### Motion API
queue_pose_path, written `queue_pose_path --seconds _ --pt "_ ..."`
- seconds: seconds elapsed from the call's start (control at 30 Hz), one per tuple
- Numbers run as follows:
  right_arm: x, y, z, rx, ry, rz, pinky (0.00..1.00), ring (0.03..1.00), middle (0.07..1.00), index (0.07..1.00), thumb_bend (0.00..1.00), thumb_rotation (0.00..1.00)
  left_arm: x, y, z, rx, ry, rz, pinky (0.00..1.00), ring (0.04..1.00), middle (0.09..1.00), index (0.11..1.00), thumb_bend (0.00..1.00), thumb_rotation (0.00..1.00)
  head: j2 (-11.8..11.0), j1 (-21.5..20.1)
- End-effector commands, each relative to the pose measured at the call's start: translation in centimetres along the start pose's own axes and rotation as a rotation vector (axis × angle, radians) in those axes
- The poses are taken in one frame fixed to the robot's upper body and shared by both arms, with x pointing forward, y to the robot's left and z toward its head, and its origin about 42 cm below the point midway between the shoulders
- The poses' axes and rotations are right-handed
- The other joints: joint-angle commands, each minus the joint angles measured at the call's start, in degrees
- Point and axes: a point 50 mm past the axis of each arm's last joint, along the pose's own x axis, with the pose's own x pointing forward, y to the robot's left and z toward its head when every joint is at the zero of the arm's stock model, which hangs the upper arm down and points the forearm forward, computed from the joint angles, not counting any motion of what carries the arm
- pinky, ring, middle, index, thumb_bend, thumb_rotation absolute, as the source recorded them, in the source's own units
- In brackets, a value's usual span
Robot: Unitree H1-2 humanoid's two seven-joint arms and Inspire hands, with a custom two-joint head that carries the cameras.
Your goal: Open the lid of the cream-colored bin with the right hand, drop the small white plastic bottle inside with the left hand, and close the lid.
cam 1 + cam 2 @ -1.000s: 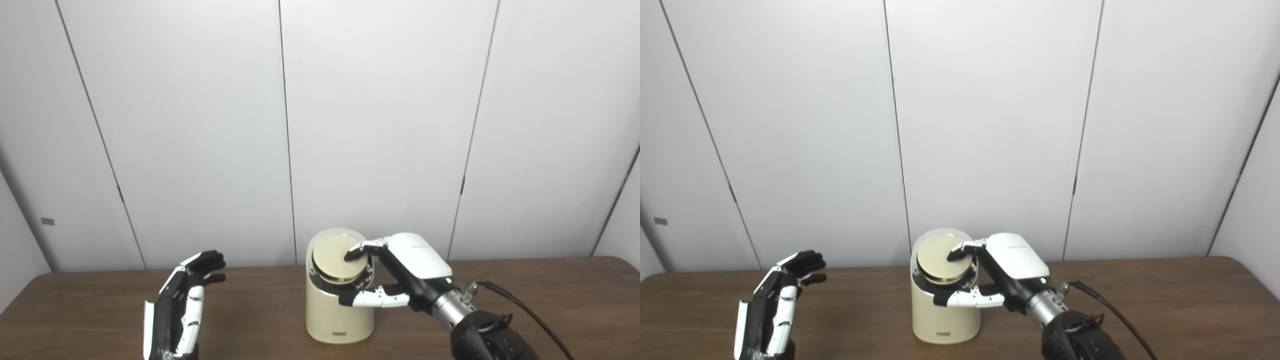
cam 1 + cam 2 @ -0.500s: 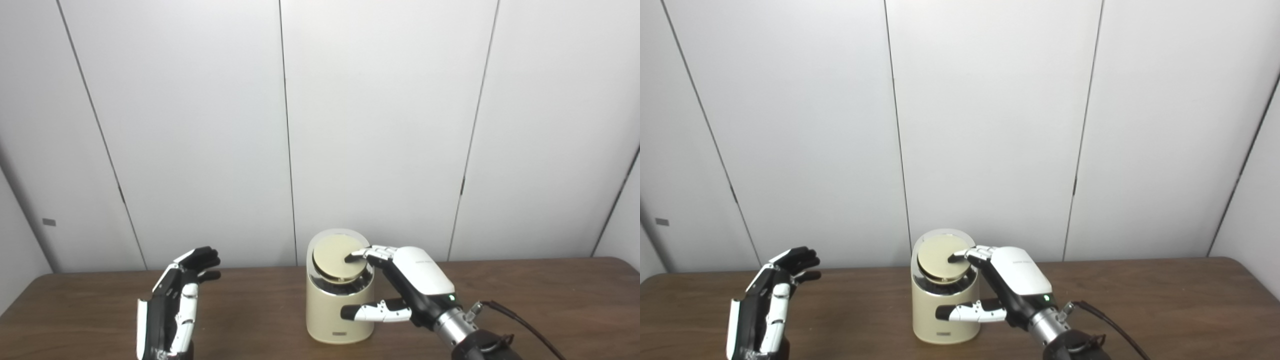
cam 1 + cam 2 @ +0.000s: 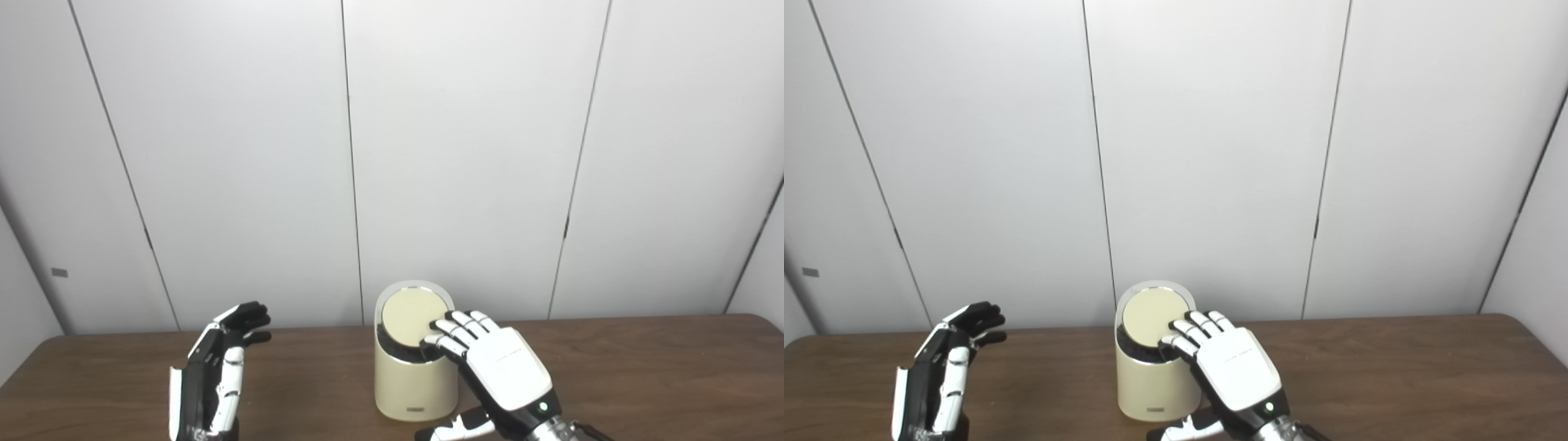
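The cream-colored bin (image 3: 416,383) stands mid-table near the back. Its round lid (image 3: 409,312) sits inside the chrome ring, with a dark gap showing along its front edge. My right hand (image 3: 499,367) is open, palm down, fingers spread, its fingertips resting at the lid's front right edge; the thumb hangs low in front of the bin. My left hand (image 3: 214,373) stands upright and open at the left, well apart from the bin, holding nothing. No small white bottle is visible in either view.
The brown wooden table (image 3: 643,367) runs across the whole width, and white wall panels rise close behind it. Nothing else stands on the table besides the bin.
My right hand has turned palm down and dropped back toward me; its thumb has left the bin's side. The lid has gone from tilted up to lying lower in its ring. The left hand barely moved.
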Motion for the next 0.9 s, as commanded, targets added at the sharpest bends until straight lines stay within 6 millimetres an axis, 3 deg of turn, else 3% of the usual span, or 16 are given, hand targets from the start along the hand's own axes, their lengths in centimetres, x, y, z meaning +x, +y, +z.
queue_pose_path --seconds 0.0,0.47,0.87 --pt "-0.98 1.13 -0.17 -0.037 -0.031 0.070 0.97 0.980 0.918 0.683 0.84 0.76 1.47 -0.74 1.41 -0.005 -0.080 -0.011 0.64 0.706 0.716 0.702 0.22 0.64 -0.06 -0.05" --pt "-1.17 1.05 -0.13 -0.032 -0.009 0.076 1.00 1.000 0.952 0.666 0.86 0.76 1.64 -0.74 1.33 -0.014 -0.081 -0.006 0.64 0.704 0.713 0.701 0.24 0.63 -0.38 -0.23" --pt "-1.40 0.65 -0.50 0.088 0.022 0.014 0.94 0.984 0.927 0.784 0.85 0.71 1.66 -0.66 1.23 -0.008 -0.086 -0.008 0.63 0.703 0.712 0.701 0.22 0.63 -0.66 -0.02"
